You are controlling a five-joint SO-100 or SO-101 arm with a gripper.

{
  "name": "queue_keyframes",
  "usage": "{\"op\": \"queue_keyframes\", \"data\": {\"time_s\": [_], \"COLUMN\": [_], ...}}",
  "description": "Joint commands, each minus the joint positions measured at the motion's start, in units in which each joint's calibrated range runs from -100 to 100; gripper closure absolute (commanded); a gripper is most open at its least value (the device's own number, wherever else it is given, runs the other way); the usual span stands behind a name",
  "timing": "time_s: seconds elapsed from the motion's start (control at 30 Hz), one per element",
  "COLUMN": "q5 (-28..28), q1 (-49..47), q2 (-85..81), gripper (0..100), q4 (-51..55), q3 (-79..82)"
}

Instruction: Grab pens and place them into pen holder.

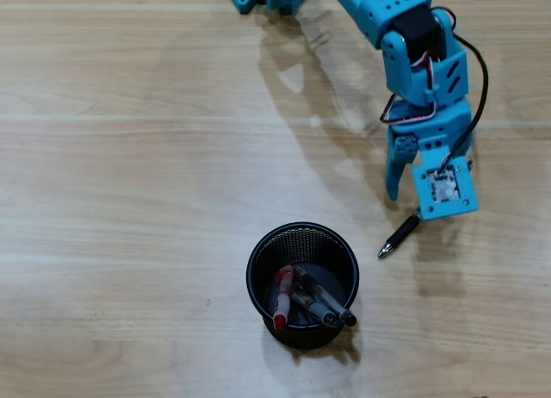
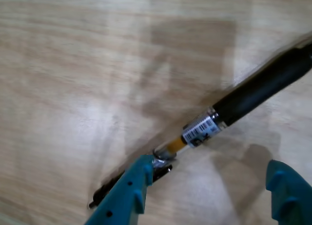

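A: What's the surface like?

B: A pale wood-grain desk (image 1: 129, 157), lightly glossy, with soft shadows of the blue arm (image 1: 405, 36) across it. Nothing of the room beyond the desk shows in either view.

A: Where are the pens?

B: In the overhead view three stand in the pen holder (image 1: 302, 285), a round black mesh cup low in the middle of the picture. The red-and-white pen (image 1: 281, 301) leans to the left inside it, and two darker ones (image 1: 320, 300) slant toward the cup's lower right rim. The fourth, the black-and-silver pen (image 1: 399, 237), lies flat on the desk just right of the cup, apart from it, its far end running under the tool.

A: And the tool?

B: In the overhead view the tool (image 1: 405, 195) hangs over that pen's upper end, but the wrist camera's mount hides most of it there. The wrist view (image 2: 207, 186) shows what the overhead cannot: two blue fingers well apart, one at the lower left, one at the lower right corner. The left finger (image 2: 131, 188) lies across the pen's thin clip end and seems to touch it; the right finger is clear of the pen. So the tool stands wide, gripping nothing.

A: How does the pen look up close?

B: The pen (image 2: 258, 91) has a black barrel, a white barcode label, an amber section, then a black clip.
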Motion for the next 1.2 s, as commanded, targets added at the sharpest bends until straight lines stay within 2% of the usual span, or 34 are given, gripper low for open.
{"op": "queue_keyframes", "data": {"time_s": [0.0,0.17,0.33,0.63,0.9,1.03,1.13,1.17], "q5": [-1.3,-5.72,-10.49,-11.1,-11.1,-12.83,-13.03,-13.08], "q1": [0.14,-0.22,-0.31,-0.04,-1.67,-1.95,-1.95,-1.95], "q2": [1.3,2.31,2.31,3.31,3.23,3.23,3.23,3.23], "gripper": [74,84,85,85,86,86,96,96], "q4": [-5.23,-5.14,-5.14,-5.06,-5.75,-5.14,-5.14,-5.14], "q3": [-2.9,-2.99,-2.9,-1.82,6.29,7.46,7.91,7.91]}}
